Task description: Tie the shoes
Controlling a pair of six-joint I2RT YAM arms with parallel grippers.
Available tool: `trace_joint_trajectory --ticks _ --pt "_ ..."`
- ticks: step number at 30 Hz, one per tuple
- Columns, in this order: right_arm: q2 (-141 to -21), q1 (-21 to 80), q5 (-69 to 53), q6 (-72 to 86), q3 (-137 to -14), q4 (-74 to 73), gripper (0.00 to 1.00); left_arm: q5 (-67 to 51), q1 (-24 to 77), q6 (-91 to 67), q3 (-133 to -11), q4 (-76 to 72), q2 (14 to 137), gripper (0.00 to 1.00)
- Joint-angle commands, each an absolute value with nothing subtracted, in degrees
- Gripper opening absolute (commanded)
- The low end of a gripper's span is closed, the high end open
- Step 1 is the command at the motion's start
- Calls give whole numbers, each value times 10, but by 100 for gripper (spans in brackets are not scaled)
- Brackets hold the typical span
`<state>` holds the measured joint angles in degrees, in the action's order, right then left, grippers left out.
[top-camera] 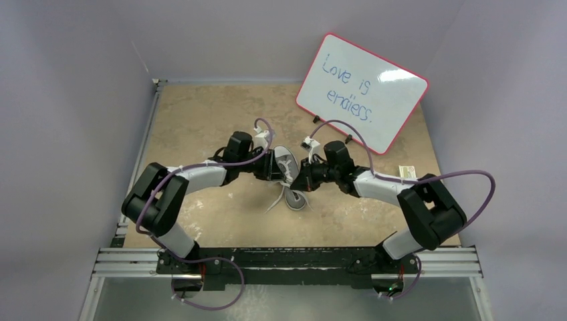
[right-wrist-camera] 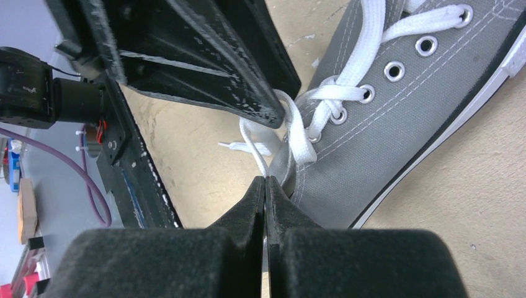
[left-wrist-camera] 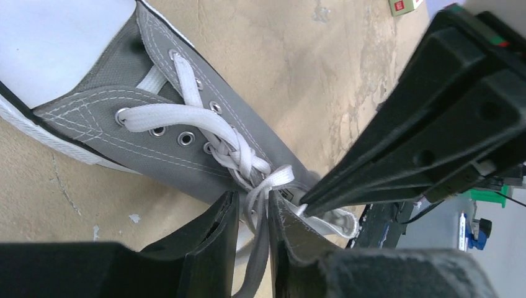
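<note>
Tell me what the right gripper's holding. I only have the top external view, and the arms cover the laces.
Observer: Right gripper is shut on a white lace strand, pinched at its fingertips beside the sneaker.
Operator: Left one?
Observer: Left gripper has lace strands running between its fingers with a narrow gap. Can't tell if they're clamped.
Operator: Bow tied?
Observer: No bow in either wrist view. The laces are only crossed and twisted together.
</note>
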<state>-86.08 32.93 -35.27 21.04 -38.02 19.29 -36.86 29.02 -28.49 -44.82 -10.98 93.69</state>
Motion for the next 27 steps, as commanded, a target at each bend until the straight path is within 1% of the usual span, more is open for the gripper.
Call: trace_joint_trajectory --ticks 1,7,10,14,20,27 --pt "-867 328 -336 225 -404 210 0 -384 292 -299 -435 -165 904 23" --pt "-869 328 -319 236 -407 212 0 -398 292 -306 -425 -176 894 39" --pt "-868 328 -317 241 -408 217 0 -399 293 -295 -424 -168 892 43" --pt "-870 328 -315 243 -409 218 0 -401 294 -286 -423 -163 892 43" --pt "-873 328 -315 244 -410 221 0 -396 297 -274 -428 -153 899 40" --pt "-876 328 -314 248 -413 228 0 -402 301 -257 -438 -142 904 39"
